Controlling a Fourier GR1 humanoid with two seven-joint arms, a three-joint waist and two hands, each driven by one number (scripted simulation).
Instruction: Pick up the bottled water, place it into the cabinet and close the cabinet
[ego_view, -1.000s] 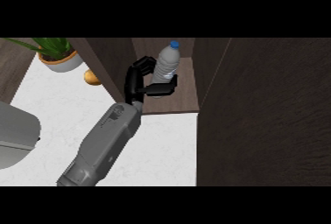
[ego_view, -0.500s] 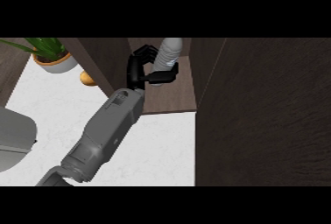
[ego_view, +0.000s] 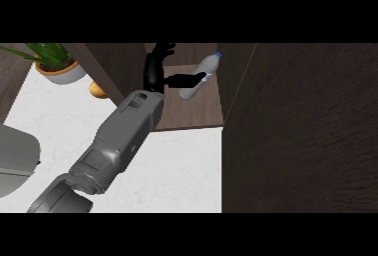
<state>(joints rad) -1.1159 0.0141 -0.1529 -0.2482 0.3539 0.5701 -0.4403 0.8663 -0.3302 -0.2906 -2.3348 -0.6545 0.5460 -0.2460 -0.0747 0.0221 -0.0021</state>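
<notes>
The cabinet took up the counter's far right corner, its dark door swung open along the right edge of the white counter. My forearm ran up from the lower left onto the cabinet floor. A grey round object sat at the counter's left edge, a potted plant at the far left corner, and a small orange thing just beside the cabinet's left wall.

My hand was inside the cabinet, fingers straight and pointing to the back, thumb reaching sideways to touch the bottled water. The bottle leaned, cap toward the back right, inside the cabinet near its right wall. I pinched nothing; the hand was relaxed wide.

I judged the placing step nearly over. Next I needed to draw the hand out without tipping the bottle, then swing the door shut.
</notes>
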